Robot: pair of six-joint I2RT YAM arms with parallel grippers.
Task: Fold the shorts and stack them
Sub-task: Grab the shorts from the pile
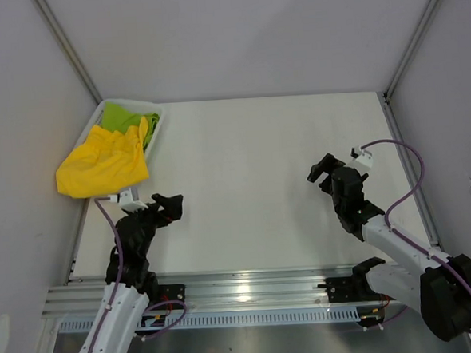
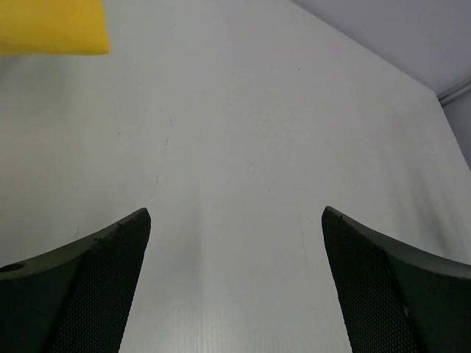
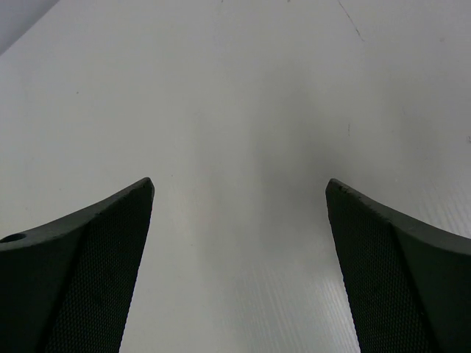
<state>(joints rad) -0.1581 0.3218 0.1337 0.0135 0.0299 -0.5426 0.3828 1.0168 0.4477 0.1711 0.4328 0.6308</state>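
The bright yellow shorts (image 1: 103, 162) hang crumpled over the near rim of the white basket (image 1: 158, 117) at the table's far left; a corner shows in the left wrist view (image 2: 51, 26). The lime green shorts (image 1: 124, 117) lie inside the basket behind them. My left gripper (image 1: 171, 203) is open and empty, just right of and nearer than the yellow shorts. My right gripper (image 1: 321, 170) is open and empty over the bare table at the right. In both wrist views the fingers (image 2: 96, 279) (image 3: 96, 257) stand wide apart over the white table.
The white table (image 1: 259, 167) lies between the two arms. Grey walls with metal posts close in the left, right and far sides. An aluminium rail (image 1: 242, 292) runs along the near edge by the arm bases.
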